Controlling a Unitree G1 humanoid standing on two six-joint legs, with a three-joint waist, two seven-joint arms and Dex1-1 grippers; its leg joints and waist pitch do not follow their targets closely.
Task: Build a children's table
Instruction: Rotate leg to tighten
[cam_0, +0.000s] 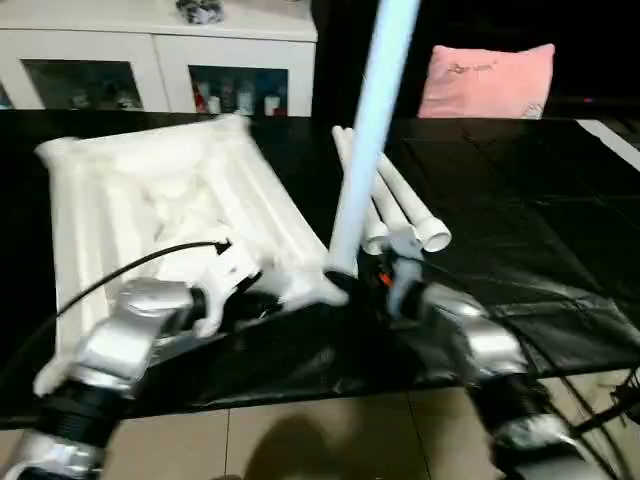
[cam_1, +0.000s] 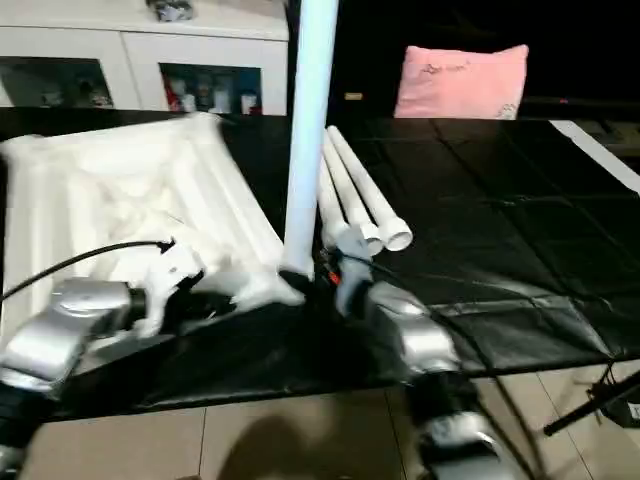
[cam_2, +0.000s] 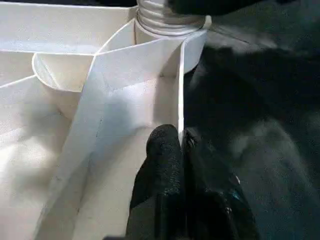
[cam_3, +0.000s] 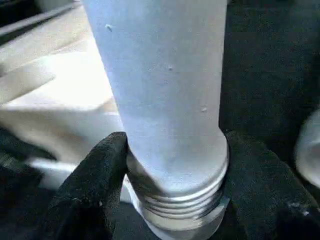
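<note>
Four legs belong to this table, and one of them, the upright leg (cam_0: 365, 130), stands with its threaded foot at the near corner socket (cam_2: 170, 22) of the tabletop (cam_0: 150, 200). The tabletop lies ribbed side up on the black-covered bench (cam_0: 520, 200). Three spare legs (cam_0: 395, 205) lie side by side on the cloth just beyond that socket.

The right hand (cam_3: 172, 187) is clamped on the upright leg just above its thread, one black finger on each side. The left hand (cam_2: 182, 150) is pinched together on the thin edge wall of the tabletop, near the socket.

Judging the risks: the leg is long and gripped only at its base, so any tilt of the wrist could swing the top wide and cross the thread, or pop the foot out of the socket. Smooth plastic under soft finger pads may slip when turned. The left hand's hold is on a narrow rim; if it slides off, the light tabletop could twist on the slick cloth and push into the spare legs.

Everything is glossy white plastic: tapered hollow tubes with open flared ends, thin straight ribs and curved webs meeting at the round socket. The cloth is dark, creased and slightly shiny.
</note>
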